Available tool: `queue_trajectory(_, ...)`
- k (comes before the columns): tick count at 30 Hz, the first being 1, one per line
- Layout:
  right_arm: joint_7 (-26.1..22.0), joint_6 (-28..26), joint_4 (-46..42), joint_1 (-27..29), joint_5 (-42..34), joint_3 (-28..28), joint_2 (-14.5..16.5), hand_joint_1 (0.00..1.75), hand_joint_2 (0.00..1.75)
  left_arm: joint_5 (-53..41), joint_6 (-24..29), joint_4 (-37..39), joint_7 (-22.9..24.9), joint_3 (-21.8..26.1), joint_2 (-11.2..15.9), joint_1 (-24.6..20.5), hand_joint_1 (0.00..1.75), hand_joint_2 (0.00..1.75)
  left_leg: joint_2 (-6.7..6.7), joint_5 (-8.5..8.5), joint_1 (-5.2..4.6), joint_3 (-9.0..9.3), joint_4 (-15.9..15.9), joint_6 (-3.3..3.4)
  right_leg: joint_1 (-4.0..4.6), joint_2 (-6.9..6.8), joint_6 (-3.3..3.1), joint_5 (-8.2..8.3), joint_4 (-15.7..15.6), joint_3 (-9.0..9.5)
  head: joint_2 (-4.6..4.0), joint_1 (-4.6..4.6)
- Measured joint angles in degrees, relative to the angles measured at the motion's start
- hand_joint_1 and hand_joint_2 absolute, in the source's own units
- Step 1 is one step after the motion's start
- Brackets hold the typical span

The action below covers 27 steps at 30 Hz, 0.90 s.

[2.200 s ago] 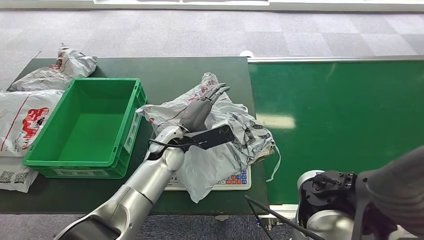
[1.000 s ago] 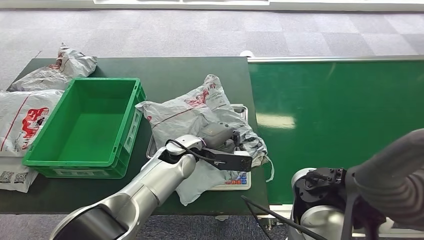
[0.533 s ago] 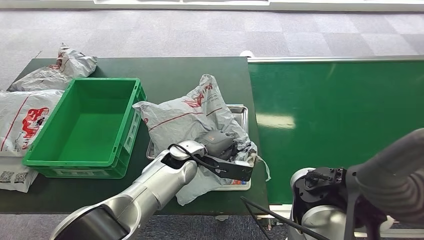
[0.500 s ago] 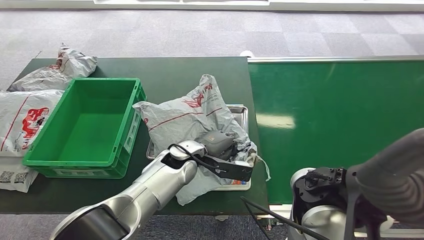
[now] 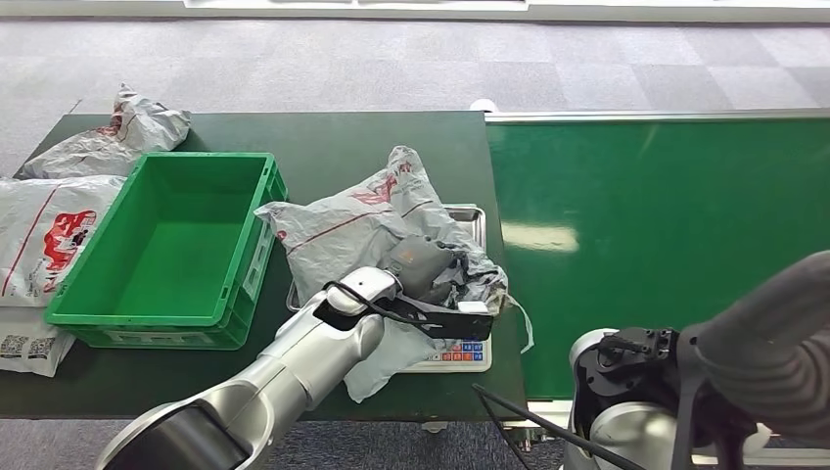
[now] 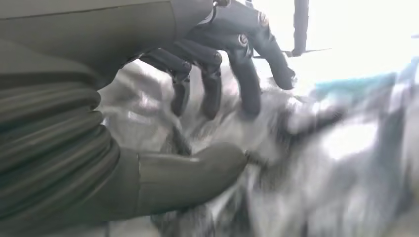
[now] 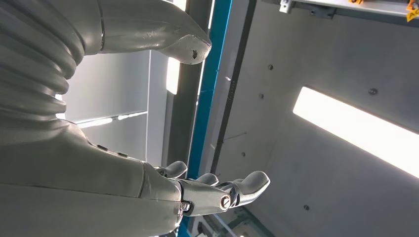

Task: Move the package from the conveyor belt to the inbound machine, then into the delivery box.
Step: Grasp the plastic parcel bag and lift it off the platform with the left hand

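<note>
- At the table's middle, on the inbound machine, the left hand lies open on the crumpled grey package; the wrist view shows the dark fingers bent loosely over the plastic and the thick thumb held apart from them.
- The package lies draped over the machine's steel tray, with its bulk spreading toward 10 o'clock from the hand and one corner reaching almost to the delivery box.
- A loose fold of the package hangs over the machine's keypad at 6 o'clock of the hand, leaving the coloured keys partly showing.
- The silver left arm runs in from 7 o'clock, with a black cable looped at its wrist.
- The green delivery box sits at 9 o'clock of the hand, on the dark green table.
- The conveyor belt stretches away at 3 o'clock of the machine, touching the table's edge.
- Other grey bags lie beyond the box at 9 o'clock, and another one at 10 o'clock.
- The right hand faces a ceiling with light panels, its fingers spread apart from the thumb and holding nothing.
</note>
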Motion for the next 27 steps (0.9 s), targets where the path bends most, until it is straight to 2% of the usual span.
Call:
queue_trajectory(3,0.0,0.0,0.0,0.0,0.2,0.0,0.0,0.00,1.75,3.8,2.6,-1.8,-3.5,1.5,0.1,0.0,0.00,1.75,0.00,0.00,0.00,0.00,0.0,0.00,-0.01,0.00,0.00,0.00,0.0,0.00,0.00,0.00)
queue_trajectory(9,0.0,0.0,0.0,0.0,0.9,0.0,0.0,0.00,1.75,9.2,4.0,-5.2,-8.3,4.9,0.2,0.3,0.00,1.75,0.00,-0.01,0.00,-0.02,0.0,0.00,-0.01,0.00,0.00,0.00,0.0,-0.02,0.00,0.00)
queue_trajectory(15,0.0,0.0,0.0,0.0,1.5,0.0,0.0,0.00,1.75,10.0,4.9,-8.1,-8.1,8.1,0.3,0.3,0.00,1.75,-0.01,0.00,0.00,-0.02,0.0,0.00,0.00,0.00,0.00,0.00,0.0,-0.01,0.00,0.00)
queue_trajectory(17,0.0,0.0,0.0,0.0,1.8,0.0,0.0,0.00,1.75,6.1,5.7,-8.5,-3.9,8.4,0.6,0.1,0.00,1.75,0.00,0.00,0.00,-0.01,0.0,0.00,0.00,0.00,0.00,0.00,0.0,-0.01,0.00,0.00)
queue_trajectory(20,0.0,0.0,0.0,0.0,2.0,0.0,0.0,0.00,1.75,-6.9,4.6,-7.0,10.0,7.0,1.0,-1.0,0.00,1.75,0.00,0.00,0.00,-0.01,0.0,0.00,0.00,0.00,0.00,0.00,0.0,-0.01,0.00,0.00)
queue_trajectory(22,0.0,0.0,0.0,0.0,1.8,0.0,0.0,0.00,1.75,-12.6,1.8,-4.9,16.6,5.5,1.4,-1.8,0.00,1.75,0.01,0.00,0.00,-0.01,0.0,0.00,0.00,0.01,0.00,0.00,0.0,-0.01,0.00,0.00)
queue_trajectory(24,0.0,0.0,0.0,0.0,1.5,0.0,0.0,0.00,1.75,-14.9,-0.2,-2.9,19.5,4.4,1.9,-2.1,0.00,1.75,0.01,0.00,0.00,-0.01,0.0,0.00,0.00,0.01,0.00,0.00,0.0,-0.02,0.00,0.00)
queue_trajectory(27,0.0,0.0,0.0,0.0,1.4,0.0,0.0,0.00,1.75,-15.5,-1.0,-1.1,20.3,3.7,2.3,-2.3,0.00,1.75,0.01,0.00,0.00,-0.01,0.0,-0.01,0.00,0.01,0.00,0.00,0.0,-0.02,0.00,0.00)
